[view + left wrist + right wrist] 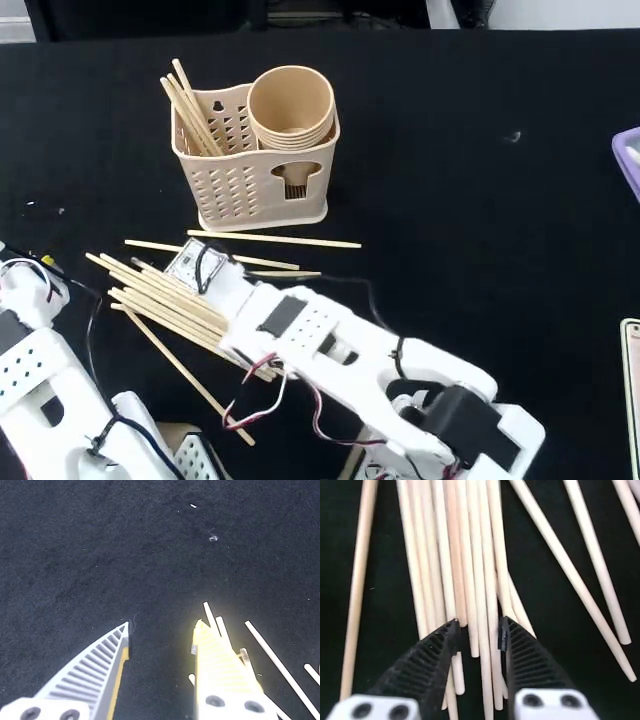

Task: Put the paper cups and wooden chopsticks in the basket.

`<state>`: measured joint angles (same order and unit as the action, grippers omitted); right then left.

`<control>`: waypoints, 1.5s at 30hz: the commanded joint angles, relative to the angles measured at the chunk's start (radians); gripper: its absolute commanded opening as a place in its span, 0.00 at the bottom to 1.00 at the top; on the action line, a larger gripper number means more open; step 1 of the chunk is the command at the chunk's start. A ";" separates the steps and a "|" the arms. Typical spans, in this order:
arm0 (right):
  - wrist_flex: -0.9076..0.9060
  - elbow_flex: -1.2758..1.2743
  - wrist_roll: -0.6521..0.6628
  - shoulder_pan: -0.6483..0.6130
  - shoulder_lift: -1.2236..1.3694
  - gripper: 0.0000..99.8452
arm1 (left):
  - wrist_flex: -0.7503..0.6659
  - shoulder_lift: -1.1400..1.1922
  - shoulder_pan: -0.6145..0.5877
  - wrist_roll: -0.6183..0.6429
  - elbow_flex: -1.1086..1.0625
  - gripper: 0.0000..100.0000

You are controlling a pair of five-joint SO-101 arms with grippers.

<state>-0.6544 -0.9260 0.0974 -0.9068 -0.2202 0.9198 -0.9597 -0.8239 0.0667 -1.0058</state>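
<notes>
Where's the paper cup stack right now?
High view: the paper cups sit stacked in the basket's right compartment, beside the chopsticks standing in its left compartment.

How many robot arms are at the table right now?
2. The right arm lies over the loose chopsticks; the left arm is at the high view's lower left corner.

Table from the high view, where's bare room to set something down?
Free: the table right of the basket, out to the purple edge; also left of the basket. Crowded: in front of it, loose chopsticks under the right claw.
</notes>
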 commanded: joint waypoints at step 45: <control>-0.044 0.099 0.155 -0.083 0.122 0.18 | -0.015 -0.009 0.015 -0.005 0.008 0.21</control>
<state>-0.6697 -0.9122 0.2417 -0.9835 -0.1542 0.9198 -0.9597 -0.8239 0.0667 -1.0058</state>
